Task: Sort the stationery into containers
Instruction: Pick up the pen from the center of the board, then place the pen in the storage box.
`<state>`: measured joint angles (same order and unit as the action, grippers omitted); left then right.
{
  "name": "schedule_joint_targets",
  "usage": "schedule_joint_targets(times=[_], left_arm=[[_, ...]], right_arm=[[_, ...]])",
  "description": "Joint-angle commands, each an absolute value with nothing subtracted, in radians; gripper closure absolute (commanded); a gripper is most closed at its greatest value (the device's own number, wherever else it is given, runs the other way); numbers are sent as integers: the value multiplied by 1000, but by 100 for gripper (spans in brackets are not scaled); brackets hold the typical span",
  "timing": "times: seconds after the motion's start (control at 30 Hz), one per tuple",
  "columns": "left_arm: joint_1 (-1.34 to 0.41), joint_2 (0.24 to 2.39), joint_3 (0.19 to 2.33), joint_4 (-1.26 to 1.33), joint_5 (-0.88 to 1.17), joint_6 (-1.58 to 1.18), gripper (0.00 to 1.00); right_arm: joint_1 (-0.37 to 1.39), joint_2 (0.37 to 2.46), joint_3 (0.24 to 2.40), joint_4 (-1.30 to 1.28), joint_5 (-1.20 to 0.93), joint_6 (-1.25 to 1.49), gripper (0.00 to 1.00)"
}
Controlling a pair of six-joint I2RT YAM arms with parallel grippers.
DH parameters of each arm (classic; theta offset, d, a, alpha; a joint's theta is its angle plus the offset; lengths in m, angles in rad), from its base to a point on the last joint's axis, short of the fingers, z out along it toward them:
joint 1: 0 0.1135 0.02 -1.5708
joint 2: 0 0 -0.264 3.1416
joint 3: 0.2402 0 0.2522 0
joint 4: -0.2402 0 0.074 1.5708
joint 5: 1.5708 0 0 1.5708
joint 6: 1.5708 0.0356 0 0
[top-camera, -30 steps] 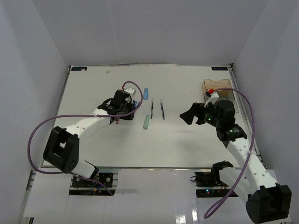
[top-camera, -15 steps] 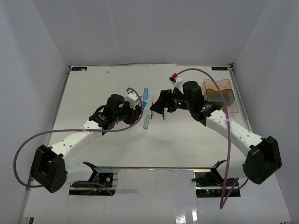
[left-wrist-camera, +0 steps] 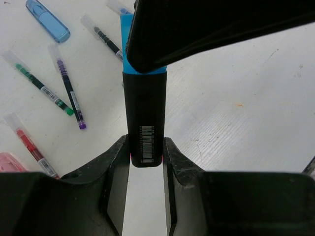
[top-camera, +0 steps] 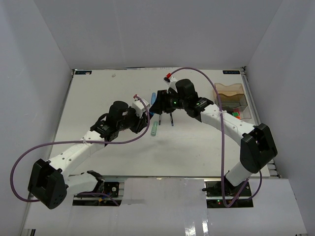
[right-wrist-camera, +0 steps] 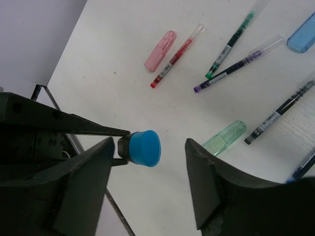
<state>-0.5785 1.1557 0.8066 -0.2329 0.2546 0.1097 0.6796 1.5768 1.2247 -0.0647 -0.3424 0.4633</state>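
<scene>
My left gripper (left-wrist-camera: 146, 147) is shut on a black marker (left-wrist-camera: 145, 113) with a blue cap (right-wrist-camera: 142, 147) and holds it above the table. My right gripper (right-wrist-camera: 150, 147) is open, its fingers (right-wrist-camera: 83, 172) either side of the cap end, not closed on it. In the top view the two grippers meet at centre-left (top-camera: 151, 109). A mint piece (right-wrist-camera: 225, 137), pink piece (right-wrist-camera: 160, 50), blue piece (right-wrist-camera: 302, 34), red pen (right-wrist-camera: 177, 55), green pen (right-wrist-camera: 231, 44), purple pen (right-wrist-camera: 236, 64) and dark pen (right-wrist-camera: 278, 118) lie on the table below. The amber tray (top-camera: 230, 91) and clear tray (top-camera: 242, 109) stand at the far right.
The clear tray holds a few coloured items (top-camera: 236, 116). The mint piece (top-camera: 154, 129) and two thin pens (top-camera: 171, 118) lie just right of the left gripper. Purple cables loop over both arms. White walls enclose the table.
My right arm has swung left from the trays across the table to the left gripper. The left gripper has come slightly right with the marker.
</scene>
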Motion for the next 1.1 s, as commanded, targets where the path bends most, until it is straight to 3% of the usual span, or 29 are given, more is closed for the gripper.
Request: schedule_joint_targets(times=[0.0, 0.3, 0.4, 0.53, 0.57, 0.7, 0.9, 1.0, 1.07], left_arm=[[-583, 1121, 799, -206, 287, 132, 71], [-583, 1121, 798, -204, 278, 132, 69], [-583, 1124, 799, -202, 264, 124, 60], [-583, 1131, 799, -201, 227, 109, 35], [-583, 1131, 801, -199, 213, 104, 22], [-583, 1129, 801, -190, 170, 83, 2], [-572, 1131, 807, -189, 7, 14, 2], [-545, 1141, 819, -199, -101, -49, 2], [-511, 1144, 827, -206, -126, -95, 2]], right_arm=[[687, 1591, 1282, -58, -353, 466, 38], [690, 1585, 1272, -44, -380, 471, 79], [687, 1562, 1250, -44, -356, 466, 89], [655, 1514, 1192, -41, -316, 465, 92], [643, 1502, 1157, -40, -304, 465, 92], [507, 1387, 1046, -46, -284, 453, 92], [182, 1197, 890, -104, -270, 399, 92], [-97, 1157, 873, -158, -291, 344, 92], [-190, 1154, 868, -166, -305, 345, 92]])
